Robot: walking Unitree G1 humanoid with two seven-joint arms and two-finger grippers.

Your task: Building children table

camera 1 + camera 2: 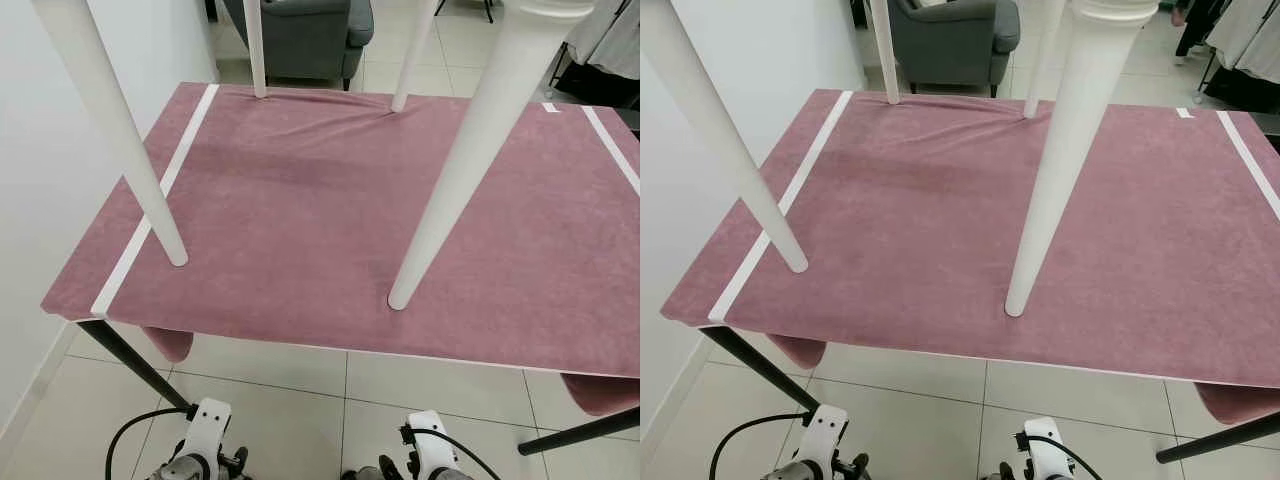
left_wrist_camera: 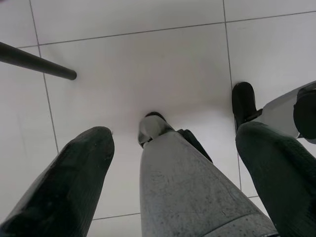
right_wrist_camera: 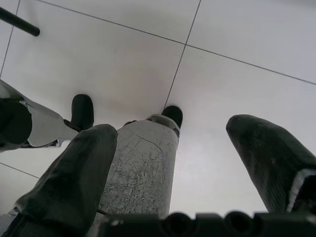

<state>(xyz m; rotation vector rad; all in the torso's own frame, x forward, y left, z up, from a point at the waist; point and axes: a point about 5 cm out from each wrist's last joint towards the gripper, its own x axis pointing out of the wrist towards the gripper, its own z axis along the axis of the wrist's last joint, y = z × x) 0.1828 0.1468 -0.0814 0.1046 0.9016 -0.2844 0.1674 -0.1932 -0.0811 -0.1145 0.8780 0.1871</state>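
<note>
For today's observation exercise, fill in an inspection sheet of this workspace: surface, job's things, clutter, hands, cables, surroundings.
Surface: pink cloth with white stripes covering a table on black legs.
Job's things: four white legs standing on the cloth, rising out of frame.
Clutter: nothing seen.
Hands: left hand and right hand hang open over the floor, holding nothing.
Cables: black cables at both wrists.
Surroundings: grey armchair, white wall, tiled floor.

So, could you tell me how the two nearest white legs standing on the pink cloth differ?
The near right leg looks thicker than the near left leg, with a flared collar at its top. From foot to top it leans right; the left one leans left. Its foot also rests nearer the pink cloth's front edge. Both are white, tapered and touch the cloth.
</note>
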